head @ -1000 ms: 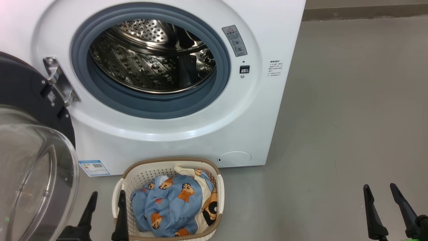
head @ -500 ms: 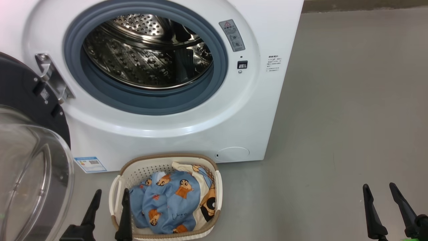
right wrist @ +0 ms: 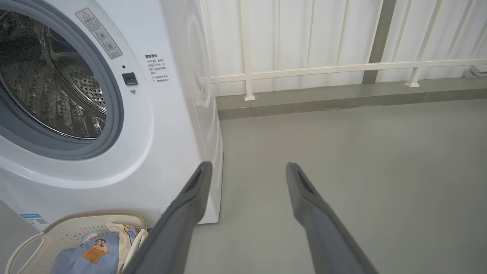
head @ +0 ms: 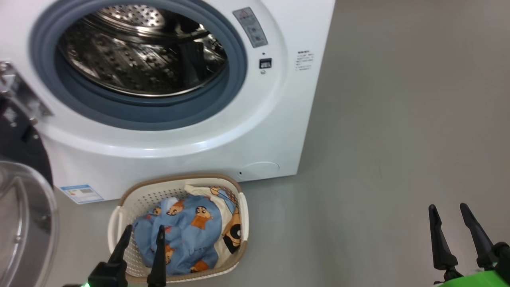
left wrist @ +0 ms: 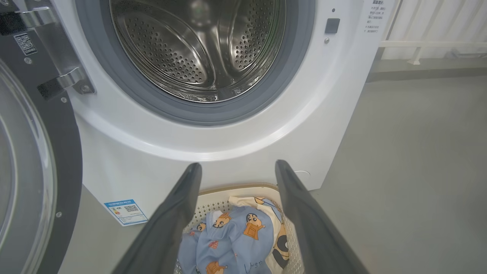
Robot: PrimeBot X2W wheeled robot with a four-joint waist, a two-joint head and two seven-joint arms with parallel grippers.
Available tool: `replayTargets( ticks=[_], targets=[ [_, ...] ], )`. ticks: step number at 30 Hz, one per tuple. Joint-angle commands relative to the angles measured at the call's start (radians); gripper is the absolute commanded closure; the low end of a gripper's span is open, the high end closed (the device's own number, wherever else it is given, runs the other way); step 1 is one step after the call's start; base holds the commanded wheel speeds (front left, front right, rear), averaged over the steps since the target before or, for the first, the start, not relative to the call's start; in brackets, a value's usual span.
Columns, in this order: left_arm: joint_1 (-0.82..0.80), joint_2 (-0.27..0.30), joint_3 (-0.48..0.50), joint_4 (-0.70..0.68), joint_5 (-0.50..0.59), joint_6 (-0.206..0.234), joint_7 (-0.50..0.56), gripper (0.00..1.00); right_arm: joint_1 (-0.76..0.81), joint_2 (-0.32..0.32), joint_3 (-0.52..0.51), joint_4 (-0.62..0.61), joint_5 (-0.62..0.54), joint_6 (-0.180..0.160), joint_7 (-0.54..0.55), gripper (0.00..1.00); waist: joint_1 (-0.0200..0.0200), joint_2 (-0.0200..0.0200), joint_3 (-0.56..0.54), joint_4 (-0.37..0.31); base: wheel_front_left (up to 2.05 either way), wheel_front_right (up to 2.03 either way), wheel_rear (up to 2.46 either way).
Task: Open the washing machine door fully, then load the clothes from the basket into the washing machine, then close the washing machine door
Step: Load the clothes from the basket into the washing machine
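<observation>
The head camera is swinging; left gripper (head: 144,228), jaws wide, is now overlapping the basket (head: 179,178) at 7 o'clock; right gripper (head: 448,207) is gaping too.

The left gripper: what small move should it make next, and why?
Probably lower the left gripper into the basket, onto the clothes. Its jaws are open and empty above the blue fabric, the washing machine door stands open, and the drum looks empty.
</observation>
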Motion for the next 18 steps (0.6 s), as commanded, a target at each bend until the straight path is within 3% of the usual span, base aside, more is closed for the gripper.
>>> replayTargets(
  ticks=[1, 11, 18],
  targets=[
    [-0.046, 0.006, 0.031, -0.017, 0.008, -0.004, -0.006, 0.00, -0.036, -0.012, 0.026, -0.022, 0.008, 0.002, -0.012, 0.00, 0.0000, 0.0000, 0.032, -0.031, 0.00, 0.00, 0.00],
    [-0.104, 0.029, 0.047, 0.044, 0.005, -0.022, -0.006, 0.00, -0.085, -0.007, 0.047, -0.018, 0.030, 0.002, -0.012, 0.00, 0.0000, 0.0000, 0.117, -0.126, 0.00, 0.00, 0.00],
    [-0.149, 0.042, 0.056, 0.140, -0.006, -0.009, 0.062, 0.00, -0.109, -0.014, 0.064, -0.010, 0.043, 0.002, -0.012, 0.00, 0.0000, 0.0000, 0.161, -0.176, 0.00, 0.00, 0.00]
  ],
)
